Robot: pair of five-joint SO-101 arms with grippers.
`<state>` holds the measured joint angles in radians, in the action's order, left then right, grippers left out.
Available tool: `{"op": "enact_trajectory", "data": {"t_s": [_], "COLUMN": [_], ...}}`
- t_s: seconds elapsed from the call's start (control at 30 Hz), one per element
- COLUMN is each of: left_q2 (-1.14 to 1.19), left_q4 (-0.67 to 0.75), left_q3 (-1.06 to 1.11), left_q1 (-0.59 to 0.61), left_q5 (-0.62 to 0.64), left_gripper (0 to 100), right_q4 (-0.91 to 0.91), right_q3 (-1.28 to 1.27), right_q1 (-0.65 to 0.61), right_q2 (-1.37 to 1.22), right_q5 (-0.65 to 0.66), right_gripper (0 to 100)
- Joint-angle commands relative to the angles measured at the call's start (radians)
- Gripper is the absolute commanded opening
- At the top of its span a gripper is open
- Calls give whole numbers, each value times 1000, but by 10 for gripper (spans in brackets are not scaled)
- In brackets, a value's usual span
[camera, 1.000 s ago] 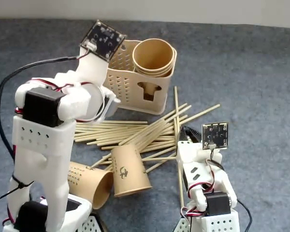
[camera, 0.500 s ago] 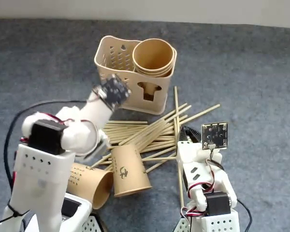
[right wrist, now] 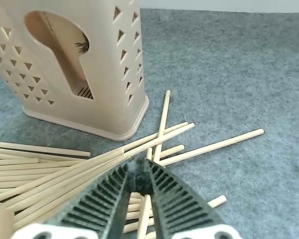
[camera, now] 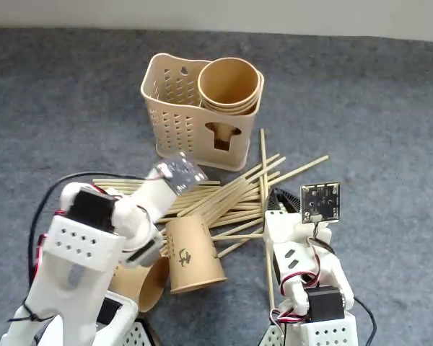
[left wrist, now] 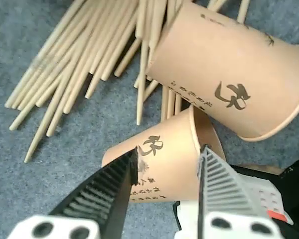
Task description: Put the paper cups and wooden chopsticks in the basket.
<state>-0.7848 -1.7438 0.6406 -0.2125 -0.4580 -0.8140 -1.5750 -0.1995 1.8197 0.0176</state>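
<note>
Hanging low with its jaws spread wide, the left gripper (left wrist: pixel 169 152) frames a paper cup (left wrist: pixel 164 169) that lies on its side on the grey carpet (left wrist: pixel 74 149); I cannot tell whether the fingers touch it. That cup's rim rests against a second cup (left wrist: pixel 229 84), also tipped over, which lies across the ends of the scattered wooden chopsticks (left wrist: pixel 74 64). The right gripper (right wrist: pixel 138 172) sits just above the other side of the pile, its jaw tips pressed together, with several chopsticks (right wrist: pixel 144 214) showing on the carpet in the gap behind them. Beyond the sticks the beige perforated basket (camera: pixel 175 108) stands upright. A stack of paper cups (camera: pixel 229 85) is nested in its compartment on the right arm's side.
</note>
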Motion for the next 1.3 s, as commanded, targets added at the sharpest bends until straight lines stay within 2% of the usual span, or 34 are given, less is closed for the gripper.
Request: {"op": "enact_trajectory", "data": {"t_s": [0.0,0.17,0.37,1.27], "left_q2": [-21,-15,-13,-5], "left_q4": [-9,-9,28,34], "left_q3": [21,24,68,76], "left_q1": [-62,-107,-99,-102], "left_q5": [-6,-5,-11,-11], "left_gripper": [204,204,204,199], "right_q4": [31,31,31,31], "right_q3": [5,5,5,5], "right_q1": [5,5,5,8], "right_q2": [13,13,13,13], "right_q5": [12,12,12,17], "right_gripper": [7,7,7,7]}}
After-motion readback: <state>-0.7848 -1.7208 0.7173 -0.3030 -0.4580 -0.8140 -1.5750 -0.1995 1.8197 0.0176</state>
